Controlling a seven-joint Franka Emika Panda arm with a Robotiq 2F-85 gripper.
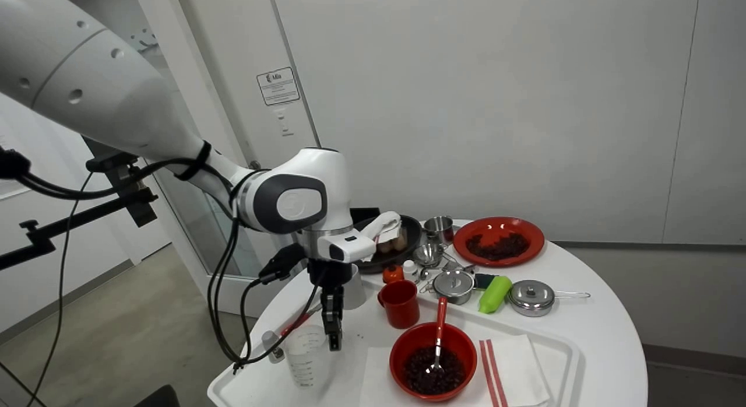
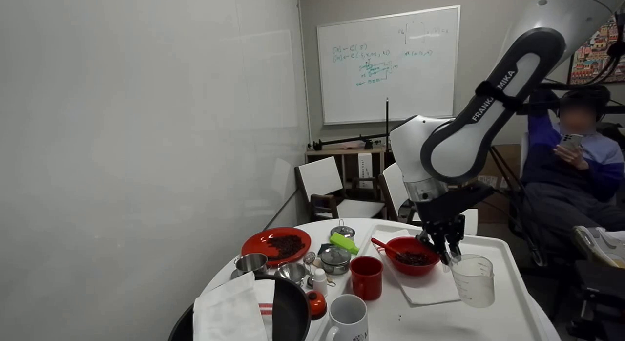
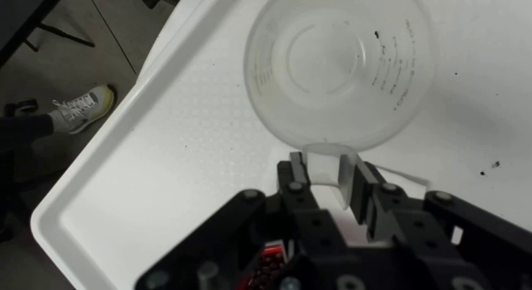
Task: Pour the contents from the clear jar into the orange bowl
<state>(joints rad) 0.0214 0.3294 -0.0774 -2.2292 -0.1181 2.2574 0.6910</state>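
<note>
The clear jar (image 1: 304, 360) is a see-through measuring jar with a handle. In the wrist view (image 3: 324, 61) I see down into it: only a few dark specks show. My gripper (image 3: 328, 169) has its fingers on either side of the jar's handle, pressed against it; it also shows in both exterior views (image 1: 334, 340) (image 2: 451, 263). The jar (image 2: 472, 282) looks slightly tilted, low over the white tray; I cannot tell if its base touches. The orange-red bowl (image 1: 398, 360) stands beside it, holding dark beans and a red-handled spoon (image 1: 441, 322); it shows too in an exterior view (image 2: 415, 270).
The white tray (image 1: 574, 366) holds a striped cloth (image 1: 521, 375). A red cup (image 1: 402, 305) and pale grey cup (image 1: 354, 287) stand behind. A black pan (image 1: 412, 244), small pots (image 1: 453, 286) and red plate (image 1: 469, 252) crowd the table's back. A person (image 2: 571, 150) sits nearby.
</note>
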